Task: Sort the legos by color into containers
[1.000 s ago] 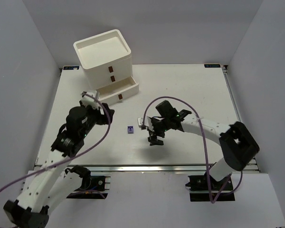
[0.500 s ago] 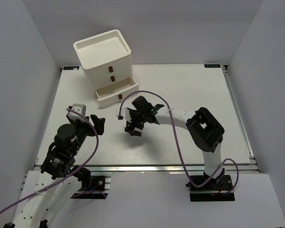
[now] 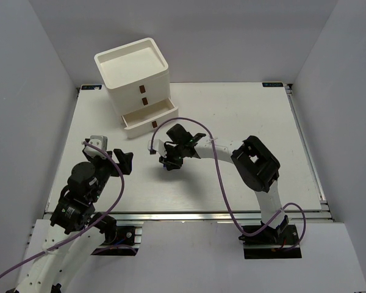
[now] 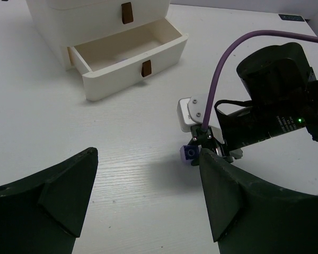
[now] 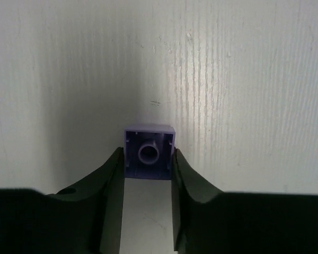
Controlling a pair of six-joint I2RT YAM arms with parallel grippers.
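- Nearest my bases, my left gripper [image 4: 148, 154] hangs over the white table [image 3: 244, 122]. Its two fingers are spread wide and grasp nothing.
- Just beyond it, toward the middle of the table, my right gripper [image 3: 168, 163] is down close to the surface, with its arm reaching across to the left.
- Its fingers [image 5: 108, 177] are clamped on a light purple lego [image 5: 149, 152], one pressed against each side wall of the brick.
- The lego is turned so that its hollow underside, with the round tube in it, faces my right wrist camera. I cannot tell whether it rests on the table or sits just off it.
- Farther back, the bottom drawer [image 3: 140, 126] of the white drawer unit [image 3: 143, 79] is pulled out toward me. The lego is in front of this drawer and apart from it.
- Above it, the two upper drawers [image 3: 134, 91] are pushed in, each with a small brown handle.
- Farthest back and highest is the unit's tray top [image 3: 132, 46], a shallow square rim.
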